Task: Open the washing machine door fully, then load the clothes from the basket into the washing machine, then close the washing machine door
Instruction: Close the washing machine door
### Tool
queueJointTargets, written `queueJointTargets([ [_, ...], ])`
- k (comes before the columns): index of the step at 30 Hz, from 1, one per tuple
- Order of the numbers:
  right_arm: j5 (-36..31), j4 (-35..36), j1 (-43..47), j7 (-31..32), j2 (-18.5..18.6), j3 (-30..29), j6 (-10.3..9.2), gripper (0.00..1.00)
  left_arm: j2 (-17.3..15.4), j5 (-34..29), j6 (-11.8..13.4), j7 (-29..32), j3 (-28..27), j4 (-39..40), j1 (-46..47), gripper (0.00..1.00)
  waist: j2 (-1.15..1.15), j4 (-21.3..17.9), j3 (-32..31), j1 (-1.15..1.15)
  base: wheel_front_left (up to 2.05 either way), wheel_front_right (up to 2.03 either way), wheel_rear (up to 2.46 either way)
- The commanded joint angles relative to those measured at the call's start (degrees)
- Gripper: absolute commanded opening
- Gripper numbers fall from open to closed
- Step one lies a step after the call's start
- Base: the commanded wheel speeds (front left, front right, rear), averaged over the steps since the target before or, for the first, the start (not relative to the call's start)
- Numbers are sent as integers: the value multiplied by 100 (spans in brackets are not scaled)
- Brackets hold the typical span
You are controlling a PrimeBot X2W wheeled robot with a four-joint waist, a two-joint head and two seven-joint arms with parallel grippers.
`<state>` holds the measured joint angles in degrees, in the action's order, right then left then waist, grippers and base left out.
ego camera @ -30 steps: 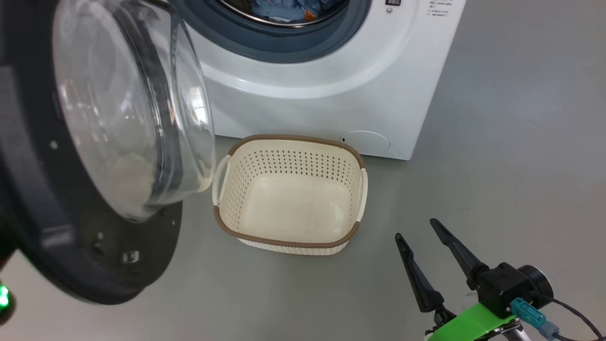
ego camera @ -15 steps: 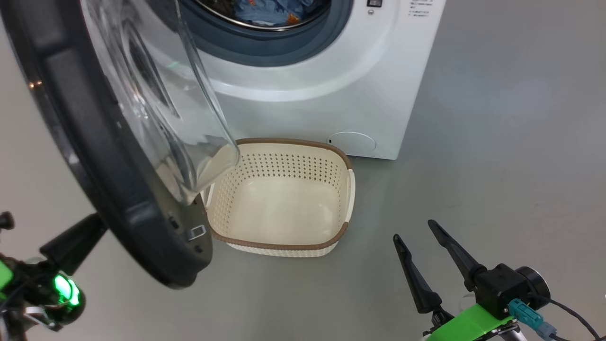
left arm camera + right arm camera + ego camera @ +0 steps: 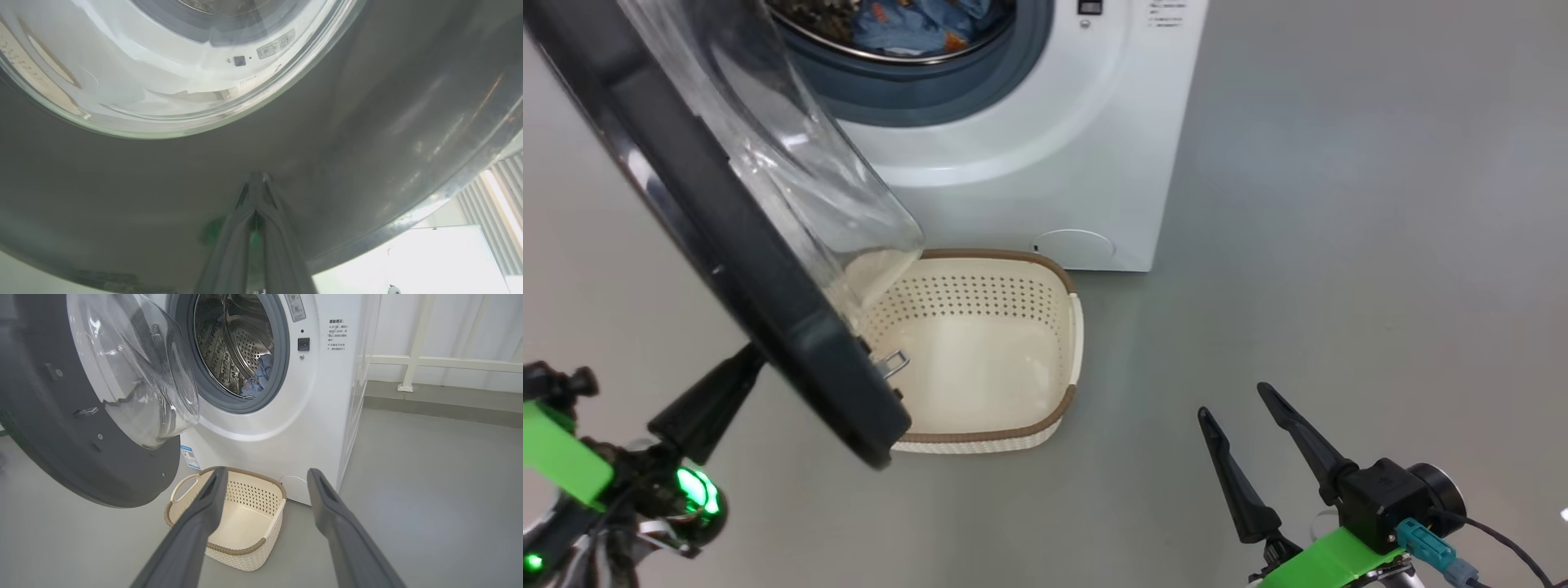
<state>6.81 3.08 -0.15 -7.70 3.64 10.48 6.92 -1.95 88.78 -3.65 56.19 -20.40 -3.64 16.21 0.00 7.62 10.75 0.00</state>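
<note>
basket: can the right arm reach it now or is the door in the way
Probably yes: bare floor lies between the open right tool and the basket; the washing machine door crosses only its left side.

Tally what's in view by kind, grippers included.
White boxy front-loading washing machine: 1
Round glossy black door with glass bowl: 1
Cream perforated plastic basket, brown rim: 1
Light-blue printed clothes in the drum: 1 heap, pieces uncountable
Dark two-finger grippers: 2, left gripper, right gripper
Total: 6
</note>
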Motion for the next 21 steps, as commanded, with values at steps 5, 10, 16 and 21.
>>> queueJointTargets([
  [5,48,102,-213,-82,-43,139,57,100,-95,341,-193,-547,382,-60,-52,0,0,-313,5,0,0,0,0],
  [10,55,88,-239,-102,-51,138,57,100,-94,438,-309,-1154,781,-247,77,0,0,-517,39,0,0,0,0],
  [16,75,48,-250,-155,-61,88,57,100,-94,502,-367,-1767,1141,-441,284,0,0,-762,73,0,0,0,0],
  [21,104,-1,-270,-214,-68,63,57,100,-93,514,-380,-2232,1302,-567,445,0,0,-988,83,0,0,0,0],
])
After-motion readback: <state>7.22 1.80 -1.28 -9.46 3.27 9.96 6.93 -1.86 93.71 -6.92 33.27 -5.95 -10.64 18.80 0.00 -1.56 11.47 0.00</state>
